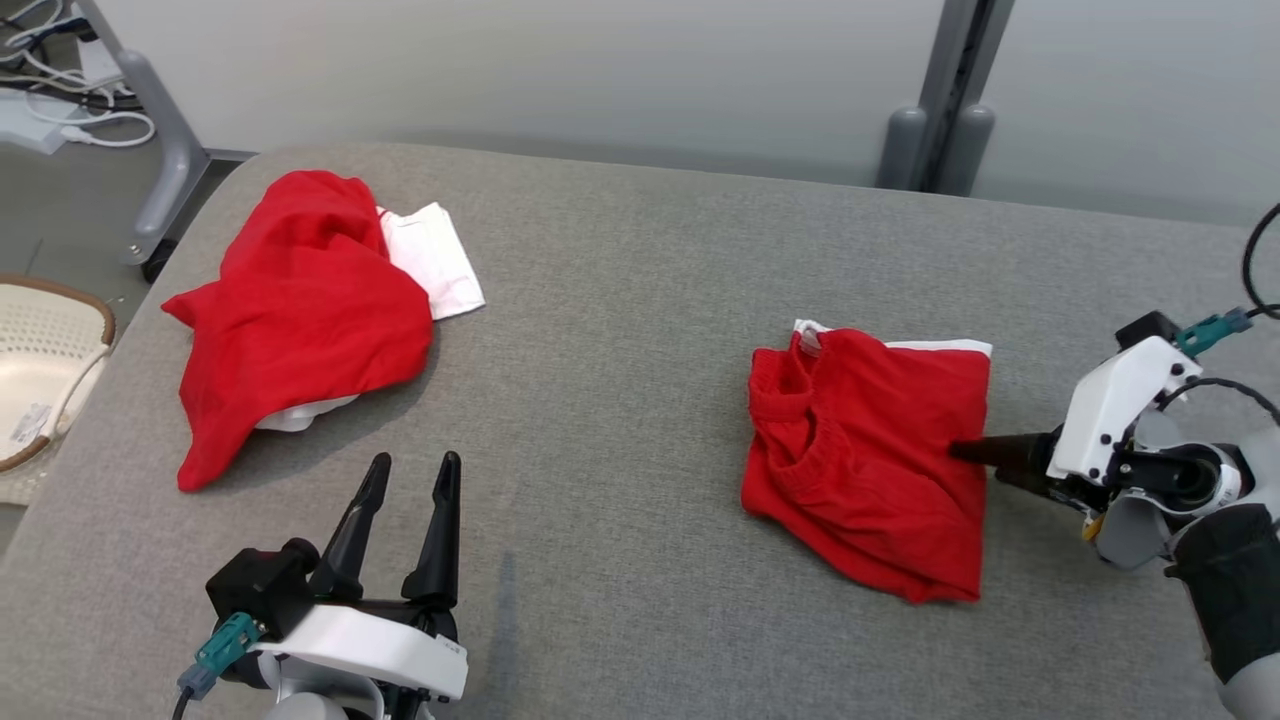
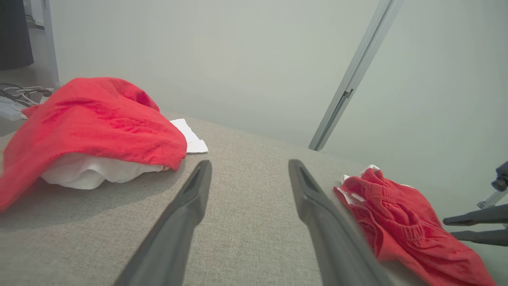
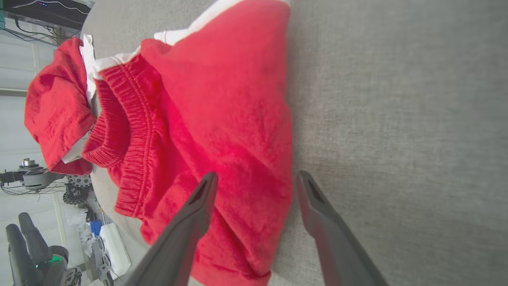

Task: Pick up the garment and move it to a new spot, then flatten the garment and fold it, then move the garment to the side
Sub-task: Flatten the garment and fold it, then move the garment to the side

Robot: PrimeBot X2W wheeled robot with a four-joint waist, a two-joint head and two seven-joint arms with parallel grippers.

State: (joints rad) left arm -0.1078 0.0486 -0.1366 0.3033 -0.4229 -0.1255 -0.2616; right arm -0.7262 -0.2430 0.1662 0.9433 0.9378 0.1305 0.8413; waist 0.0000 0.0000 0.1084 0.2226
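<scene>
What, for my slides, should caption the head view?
Open right end effector at folded red fabric garment; crumpled red fabric pile left.

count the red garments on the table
2. A crumpled red garment lies at the table's left over white cloth; a folded red garment at the right, by the right gripper. Others may be hidden.

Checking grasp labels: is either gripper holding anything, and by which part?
Nothing is held. The right gripper is open, its fingers straddling an edge of the folded red garment; the left gripper is open and empty.
</scene>
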